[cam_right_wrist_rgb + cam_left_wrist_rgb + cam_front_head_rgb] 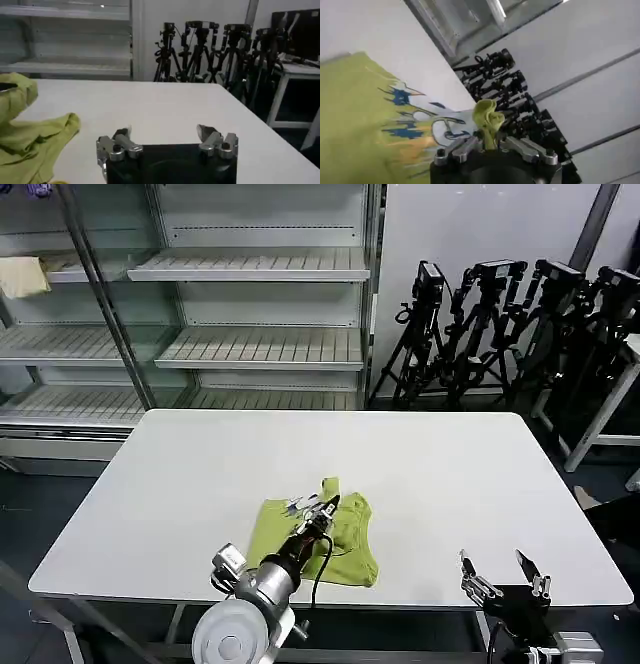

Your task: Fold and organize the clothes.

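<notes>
Nearest: left gripper, jaws pinching a fold of soft lime-green printed shirt, half-folded near front edge of white tabletop. Right gripper idle, jaws spread. Risk: thin pinch slipping, undoing fold.

Right gripper gapes over table beside shirt.

The lime-green shirt lies crumpled and partly folded on the table, near the middle of its front edge, blue-and-white print showing, one bunched fold lifted above the rest.
</notes>
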